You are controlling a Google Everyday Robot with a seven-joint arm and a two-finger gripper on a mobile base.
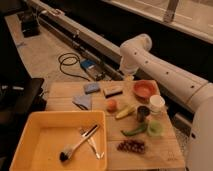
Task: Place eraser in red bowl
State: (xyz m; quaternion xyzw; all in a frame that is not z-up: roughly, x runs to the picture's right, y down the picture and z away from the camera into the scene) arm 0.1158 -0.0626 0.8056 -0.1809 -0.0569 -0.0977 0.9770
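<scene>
Camera view shows the task barely begun: the eraser (pixel 112 91) lies on the wooden board (pixel 60 92), just beside and below the gripper (pixel 128 76), not yet grasped. The red bowl (pixel 145 89) waits near the gripper's other side. Whether the gripper is open cannot be told.

One eraser (pixel 113 90), one red bowl (pixel 145 89), three cups (pixel 156 102) (pixel 155 129), tool (pixel 129 76) near bowl.

No text to read.
Nothing legible anywhere; the gripper (pixel 129 77) hangs over the far edge of the bench (pixel 166 149).
</scene>
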